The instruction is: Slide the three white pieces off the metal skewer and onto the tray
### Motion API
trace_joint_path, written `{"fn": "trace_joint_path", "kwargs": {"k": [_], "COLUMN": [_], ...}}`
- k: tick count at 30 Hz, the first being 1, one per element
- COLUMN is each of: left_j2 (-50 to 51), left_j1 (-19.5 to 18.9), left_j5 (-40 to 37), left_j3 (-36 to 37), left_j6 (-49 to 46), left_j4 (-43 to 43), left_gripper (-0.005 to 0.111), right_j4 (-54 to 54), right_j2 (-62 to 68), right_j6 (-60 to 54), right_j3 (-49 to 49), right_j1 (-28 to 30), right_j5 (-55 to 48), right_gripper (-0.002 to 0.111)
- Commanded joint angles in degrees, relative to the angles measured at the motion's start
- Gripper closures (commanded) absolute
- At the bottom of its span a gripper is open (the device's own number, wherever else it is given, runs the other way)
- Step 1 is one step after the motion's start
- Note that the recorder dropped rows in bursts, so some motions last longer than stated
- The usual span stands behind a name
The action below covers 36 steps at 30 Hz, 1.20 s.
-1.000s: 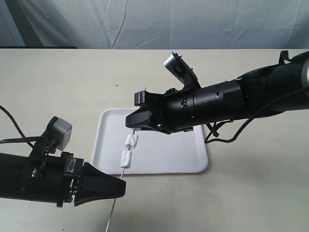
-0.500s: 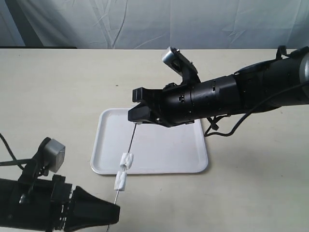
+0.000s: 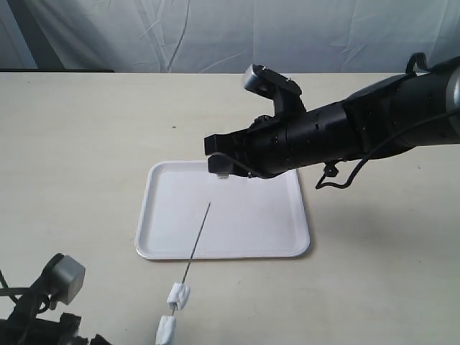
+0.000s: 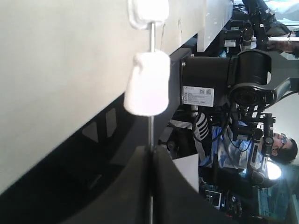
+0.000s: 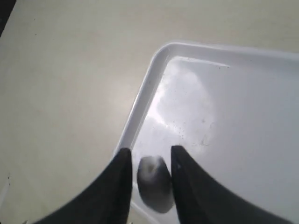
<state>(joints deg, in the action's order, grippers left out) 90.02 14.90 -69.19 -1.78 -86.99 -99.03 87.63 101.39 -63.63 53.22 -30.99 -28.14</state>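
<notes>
The metal skewer (image 3: 195,241) slants from over the tray (image 3: 147,215) down past its near rim. Two white pieces (image 3: 178,294) (image 3: 167,332) are threaded on its lower part, over the bare table outside the tray. In the left wrist view my left gripper (image 4: 151,156) is shut on the skewer (image 4: 152,35), just behind those two pieces (image 4: 147,84) (image 4: 148,11); in the exterior view the gripper is below the frame. My right gripper (image 3: 220,170) hovers over the tray. The third white piece (image 5: 154,179) sits between its fingers, off the skewer.
The left arm's wrist camera (image 3: 62,277) shows at the bottom left corner. The right arm (image 3: 345,133) reaches in from the right above the tray's far rim, with a black cable (image 3: 338,176) hanging beside it. A grey curtain backs the table.
The left arm pulled back toward the near left, dragging the skewer and two pieces out past the tray's near rim. The skewer tip left the right gripper, which kept one piece.
</notes>
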Motion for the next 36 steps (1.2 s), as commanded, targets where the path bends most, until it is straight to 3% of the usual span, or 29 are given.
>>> {"fn": "trace_joint_path", "kwargs": {"k": [1, 8, 15, 19, 24, 36], "left_j2": [0.0, 0.0, 0.0, 0.0, 0.0, 0.0], "left_j1": [-0.1, -0.1, -0.1, -0.1, -0.1, -0.1], "left_j5": [-0.8, 7.7, 10.1, 10.0, 7.6, 3.5], "left_j3": [-4.8, -13.0, -20.0, -20.5, -20.5, -20.5], "left_j6": [2.8, 7.6, 12.5, 12.9, 12.9, 12.0], "left_j4": [-0.9, -0.9, -0.9, -0.9, -0.9, -0.9], "left_gripper": [0.107, 0.107, 0.107, 0.107, 0.107, 0.107], "right_j4": [-2.1, -2.0, 0.7, 1.4, 1.3, 1.1], "right_j2": [0.1, 0.1, 0.1, 0.1, 0.1, 0.1], "right_j6": [3.2, 8.7, 12.4, 12.4, 12.4, 12.4], "right_j3": [0.3, 0.3, 0.3, 0.3, 0.3, 0.3], "right_j1": [0.3, 0.3, -0.6, -1.1, -1.1, -1.1], "right_j5": [-1.3, -9.7, -14.1, -13.7, -13.8, -15.2], "right_gripper": [0.061, 0.062, 0.062, 0.064, 0.078, 0.078]}}
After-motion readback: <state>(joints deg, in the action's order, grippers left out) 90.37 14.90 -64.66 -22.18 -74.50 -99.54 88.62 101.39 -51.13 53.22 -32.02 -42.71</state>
